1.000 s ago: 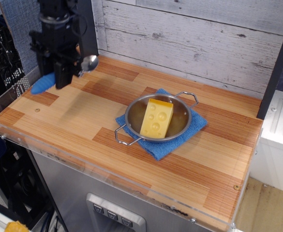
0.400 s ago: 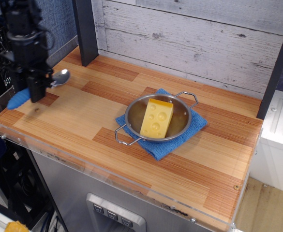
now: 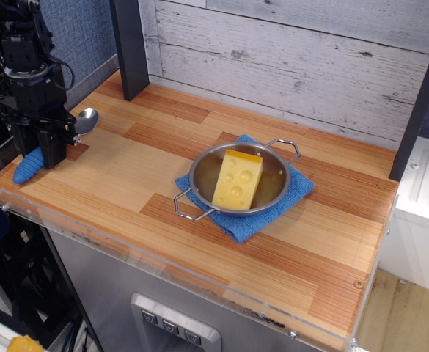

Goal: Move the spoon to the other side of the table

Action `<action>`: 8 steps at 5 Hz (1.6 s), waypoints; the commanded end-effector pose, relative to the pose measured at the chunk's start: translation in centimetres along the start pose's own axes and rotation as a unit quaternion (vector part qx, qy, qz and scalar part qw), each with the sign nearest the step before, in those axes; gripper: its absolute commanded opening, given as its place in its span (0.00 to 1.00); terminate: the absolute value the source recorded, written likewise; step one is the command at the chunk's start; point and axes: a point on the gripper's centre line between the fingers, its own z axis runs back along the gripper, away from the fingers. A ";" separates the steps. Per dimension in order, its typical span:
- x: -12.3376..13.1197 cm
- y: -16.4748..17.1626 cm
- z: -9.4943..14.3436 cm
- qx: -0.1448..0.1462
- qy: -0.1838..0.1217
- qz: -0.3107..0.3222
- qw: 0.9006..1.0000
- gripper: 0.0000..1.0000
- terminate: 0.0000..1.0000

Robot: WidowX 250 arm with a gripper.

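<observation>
The spoon lies across the table's (image 3: 141, 176) front-left corner, silver bowl (image 3: 87, 119) pointing to the back and blue ribbed handle (image 3: 29, 167) towards the left edge. My black gripper (image 3: 51, 152) stands upright over the spoon's middle, its fingers closed around the neck of the handle. The spoon sits low, at or just above the wood; I cannot tell whether it touches.
A steel pan (image 3: 236, 180) with a yellow cheese block (image 3: 237, 178) rests on a blue cloth (image 3: 291, 192) at the table's middle. A dark post (image 3: 130, 48) stands at the back left. A clear plastic rim (image 3: 89, 236) runs along the front edge.
The gripper has carried the spoon from the back left towards the front-left corner and lowered it close to the tabletop. The pan, cheese and cloth have not moved.
</observation>
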 end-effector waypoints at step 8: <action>-4.2 -1.0 14.6 0.048 -0.175 0.053 0.982 1.00 0.00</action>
